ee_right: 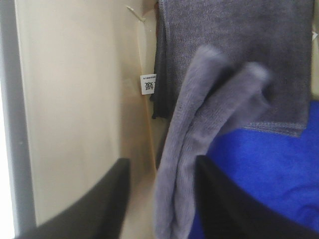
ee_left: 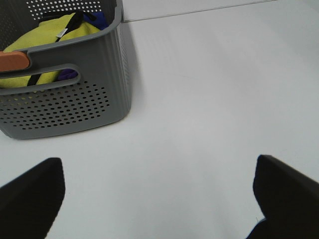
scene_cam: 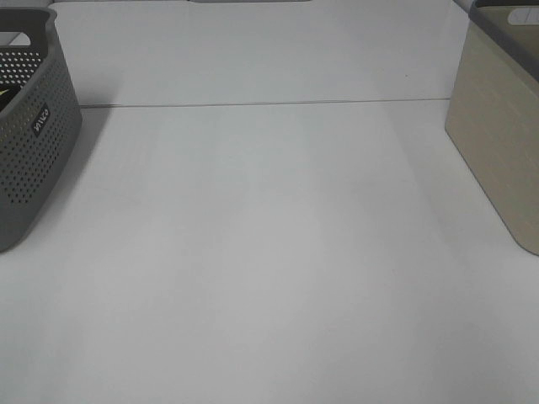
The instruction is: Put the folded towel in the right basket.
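Observation:
The folded towel, grey-lilac, shows only in the right wrist view. It lies between my right gripper's fingers, inside the beige right basket. It touches one finger, with a strip of the basket's inner wall showing between it and the other finger, so the jaws stand narrowly open. The towel rests against a dark grey towel and a blue cloth. My left gripper is open and empty above the bare table. Neither arm shows in the exterior high view.
A grey perforated basket stands at the left edge. In the left wrist view this basket holds a yellow cloth and other cloths. A white tabletop lies between the two baskets.

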Robot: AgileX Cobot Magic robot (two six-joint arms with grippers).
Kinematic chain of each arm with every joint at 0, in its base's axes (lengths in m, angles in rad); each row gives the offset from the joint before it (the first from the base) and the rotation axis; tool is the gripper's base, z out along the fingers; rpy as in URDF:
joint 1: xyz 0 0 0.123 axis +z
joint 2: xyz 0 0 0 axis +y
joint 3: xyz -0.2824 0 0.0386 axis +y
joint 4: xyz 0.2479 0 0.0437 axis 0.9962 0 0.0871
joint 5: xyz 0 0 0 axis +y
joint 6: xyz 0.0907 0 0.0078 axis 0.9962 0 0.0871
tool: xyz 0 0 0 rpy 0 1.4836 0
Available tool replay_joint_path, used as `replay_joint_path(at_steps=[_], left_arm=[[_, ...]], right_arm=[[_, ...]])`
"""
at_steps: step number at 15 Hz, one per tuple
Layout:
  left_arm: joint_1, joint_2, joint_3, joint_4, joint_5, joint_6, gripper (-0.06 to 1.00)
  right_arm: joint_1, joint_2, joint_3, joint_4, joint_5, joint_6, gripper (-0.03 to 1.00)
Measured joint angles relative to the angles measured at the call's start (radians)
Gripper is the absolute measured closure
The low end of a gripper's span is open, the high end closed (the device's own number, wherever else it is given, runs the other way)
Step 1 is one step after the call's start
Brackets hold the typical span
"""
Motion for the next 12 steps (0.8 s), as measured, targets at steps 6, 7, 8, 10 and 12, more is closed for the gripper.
replay_joint_path(at_steps=[6, 7, 8, 10, 12], left_arm=[[0.0, 0.0, 0.0, 0.0, 0.0, 0.0, -0.03], [0.0, 0.0, 0.0, 0.0, 0.0, 0.0, -0.03], [0.0, 0.0, 0.0, 0.0, 0.0, 0.0, -0.03], [0.0, 0.0, 0.0, 0.0, 0.0, 0.0, -0.03], [0.0, 0.0, 0.0, 0.0, 0.0, 0.0, -0.03]], right_arm=[[0.111, -0.06, -0.005, -0.09, 0.036, 0.118, 0.25], [0.144, -0.091, -0.006, -0.09, 0.038, 0.12, 0.24], [0.184, -0.124, -0.009, -0.089, 0.04, 0.12, 0.24], [0.238, -0.168, -0.009, -0.087, 0.041, 0.12, 0.24], [0.286, -0.241, -0.009, -0.086, 0.043, 0.12, 0.24]])
